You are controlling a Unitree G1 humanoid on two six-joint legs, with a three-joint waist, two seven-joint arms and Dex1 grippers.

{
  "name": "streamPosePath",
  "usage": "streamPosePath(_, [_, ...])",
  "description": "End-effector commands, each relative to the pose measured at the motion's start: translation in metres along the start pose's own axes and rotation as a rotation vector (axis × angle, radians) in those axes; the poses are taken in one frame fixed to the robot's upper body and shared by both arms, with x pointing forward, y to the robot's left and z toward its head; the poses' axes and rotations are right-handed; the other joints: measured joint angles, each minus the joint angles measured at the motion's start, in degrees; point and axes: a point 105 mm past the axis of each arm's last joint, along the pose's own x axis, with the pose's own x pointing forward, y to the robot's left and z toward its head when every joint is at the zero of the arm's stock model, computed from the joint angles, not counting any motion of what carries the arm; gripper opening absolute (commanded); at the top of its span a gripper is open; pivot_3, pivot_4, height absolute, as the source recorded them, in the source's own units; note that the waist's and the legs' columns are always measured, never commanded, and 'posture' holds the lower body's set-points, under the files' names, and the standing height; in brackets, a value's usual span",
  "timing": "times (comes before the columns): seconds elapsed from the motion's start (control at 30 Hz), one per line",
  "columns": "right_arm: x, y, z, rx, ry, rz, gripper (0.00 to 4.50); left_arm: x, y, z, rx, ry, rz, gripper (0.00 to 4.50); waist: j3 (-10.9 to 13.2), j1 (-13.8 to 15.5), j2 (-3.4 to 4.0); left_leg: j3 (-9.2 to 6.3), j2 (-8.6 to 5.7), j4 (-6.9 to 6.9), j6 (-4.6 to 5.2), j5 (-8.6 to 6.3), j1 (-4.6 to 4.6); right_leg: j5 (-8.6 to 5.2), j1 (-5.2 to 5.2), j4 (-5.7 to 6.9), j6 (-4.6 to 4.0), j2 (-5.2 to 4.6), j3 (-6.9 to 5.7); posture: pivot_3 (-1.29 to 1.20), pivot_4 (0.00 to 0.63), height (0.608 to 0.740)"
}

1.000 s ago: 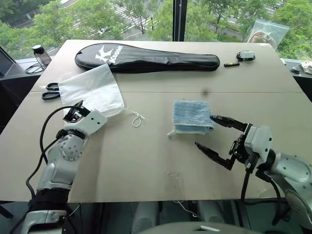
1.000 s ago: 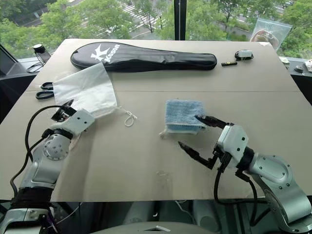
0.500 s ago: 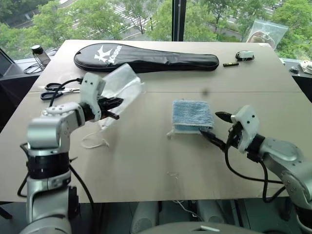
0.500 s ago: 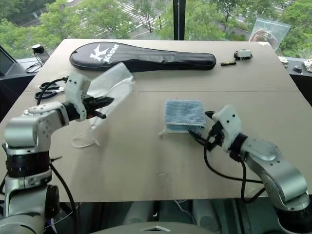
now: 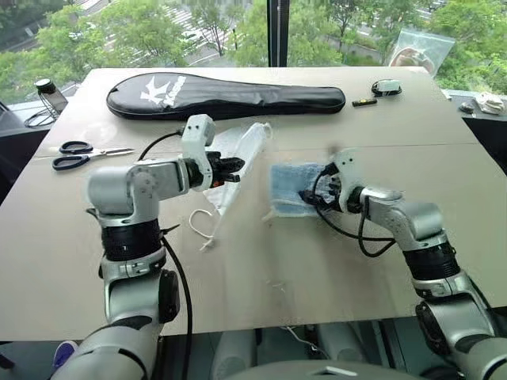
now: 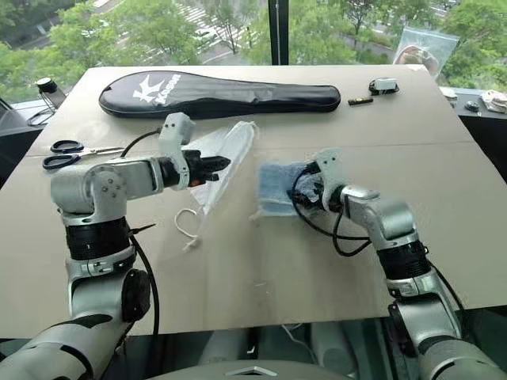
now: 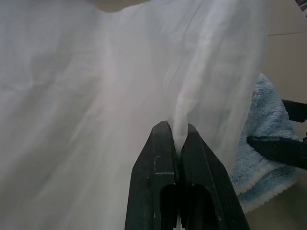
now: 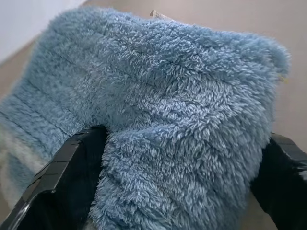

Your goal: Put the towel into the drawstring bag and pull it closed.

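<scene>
Tan table (image 5: 238, 269) holds fluffy blue towel (image 8: 163, 110), slightly bunched.

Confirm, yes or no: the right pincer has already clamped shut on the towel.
No. The right pincer stands wide, one finger on each side of the towel, which rests bunched between them on the table.

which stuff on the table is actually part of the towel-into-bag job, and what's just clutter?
In the job:
- towel, the open right gripper straddling it
- drawstring bag, pinched and lifted by the shut left gripper

Lying about:
- black racket case
- scissors
- clear plastic pouch
- small dark gadget at the far edge
</scene>
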Motion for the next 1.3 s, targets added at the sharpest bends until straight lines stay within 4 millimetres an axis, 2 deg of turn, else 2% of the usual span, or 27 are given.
streamPosePath(0.03, [0.009, 0.015, -0.025, -0.158, 0.014, 0.066, 3.33, 0.005, -0.003, 0.003, 0.117, -0.028, -0.010, 0.00, 0.0, -0.1, 0.04, 0.06, 0.00, 0.00, 0.00, 0.00, 0.02, 0.00, 0.01, 0.02, 0.01, 0.02, -0.01, 0.00, 0.150, 0.740])
streamPosePath(0.1, [0.003, 0.015, -0.021, -0.262, -0.042, 0.061, 2.49, 0.009, -0.003, 0.002, 0.121, -0.029, -0.022, 0.00, 0.0, 0.2, 0.04, -0.01, 0.01, 0.00, -0.01, 0.01, 0.02, -0.01, 0.02, 0.06, 0.01, 0.05, -0.08, 0.00, 0.150, 0.740])
streamPosePath(0.13, [-0.001, 0.015, -0.020, -0.367, -0.068, 0.054, 1.85, 0.011, -0.005, 0.002, 0.126, -0.031, -0.036, 0.00, 0.0, 0.3, 0.05, -0.02, 0.02, 0.01, -0.01, 0.01, 0.00, -0.01, 0.02, 0.05, 0.01, 0.05, -0.09, 0.00, 0.150, 0.740])
streamPosePath(0.2, [-0.011, 0.016, -0.018, -0.514, -0.107, 0.042, 1.04, 0.015, -0.009, 0.002, 0.149, -0.032, -0.063, 0.00, 0.0, 0.7, 0.05, 0.01, 0.01, 0.03, -0.01, 0.01, -0.04, -0.01, 0.02, 0.04, 0.01, 0.02, -0.07, 0.00, 0.150, 0.740])
streamPosePath(0.3, [-0.029, 0.023, -0.005, -0.585, -0.209, 0.041, 0.05, 0.022, -0.016, 0.001, 0.163, -0.025, -0.113, 0.00, 0.0, 1.4, 0.05, -0.02, -0.10, 0.03, -0.01, 0.01, -0.17, -0.02, 0.01, -0.04, 0.02, -0.11, -0.14, 0.00, 0.150, 0.740])
streamPosePath(0.43, [-0.049, 0.032, 0.012, -0.653, -0.315, 0.030, 0.05, 0.032, -0.022, 0.003, 0.203, -0.020, -0.158, 0.00, 0.0, 2.1, 0.05, -0.05, -0.15, 0.06, -0.01, 0.01, -0.33, -0.02, -0.09, -0.08, 0.02, -0.16, -0.17, 0.00, 0.150, 0.740])
streamPosePath(0.57, [-0.067, 0.063, 0.032, -0.740, -0.444, 0.144, 0.05, 0.040, -0.030, 0.004, 0.249, -0.018, -0.215, 0.00, 0.0, 2.1, 0.08, -0.14, -0.13, 0.12, -0.01, 0.01, -0.65, -0.02, -0.37, -0.04, 0.02, -0.11, -0.24, 0.00, 0.150, 0.740])
streamPosePath(0.63, [-0.076, 0.079, 0.043, -0.889, -0.520, 0.197, 0.05, 0.043, -0.035, 0.001, 0.329, -0.021, -0.239, 0.00, 0.0, 2.1, 0.09, -0.18, -0.11, 0.21, -0.02, 0.01, -0.93, -0.01, -0.61, 0.01, 0.01, -0.09, -0.28, 0.00, 0.150, 0.740])
streamPosePath(0.7, [-0.077, 0.087, 0.052, -0.991, -0.562, 0.224, 0.05, 0.046, -0.042, -0.003, 0.411, -0.037, -0.280, 0.00, 0.0, 2.1, 0.10, -0.16, -0.12, 0.23, -0.02, 0.01, -1.01, -0.01, -0.68, -0.01, 0.01, -0.09, -0.28, 0.00, 0.150, 0.740])
streamPosePath(0.9, [-0.065, 0.096, 0.072, -1.031, -0.613, 0.311, 0.05, 0.045, -0.054, -0.008, 0.528, -0.062, -0.345, 0.00, 0.0, 2.2, 0.10, -0.17, -0.12, 0.24, -0.02, 0.02, -1.02, -0.01, -0.69, -0.01, 0.00, -0.10, -0.30, 0.00, 0.150, 0.740])
streamPosePath(1.0, [-0.057, 0.095, 0.072, -1.001, -0.600, 0.332, 0.05, 0.042, -0.057, -0.009, 0.545, -0.075, -0.370, 0.00, 0.0, 2.3, 0.11, -0.16, -0.12, 0.24, -0.02, 0.01, -1.06, -0.01, -0.70, -0.02, -0.01, -0.11, -0.31, 0.00, 0.150, 0.740])
streamPosePath(1.13, [-0.019, 0.063, 0.050, -0.696, -0.453, 0.241, 0.05, 0.030, -0.072, -0.018, 0.619, -0.100, -0.473, 0.00, 0.1, 2.2, 0.13, -0.15, -0.12, 0.27, -0.02, 0.02, -1.07, -0.01, -0.70, 0.00, -0.01, -0.13, -0.30, 0.00, 0.150, 0.740])
streamPosePath(1.3, [-0.005, 0.042, 0.037, -0.465, -0.345, 0.168, 0.05, 0.022, -0.073, -0.028, 0.712, -0.117, -0.486, 0.00, 0.1, 2.2, 0.17, -0.15, -0.10, 0.25, -0.02, 0.02, -1.06, 0.00, -0.73, 0.04, -0.03, -0.11, -0.30, 0.00, 0.150, 0.740])
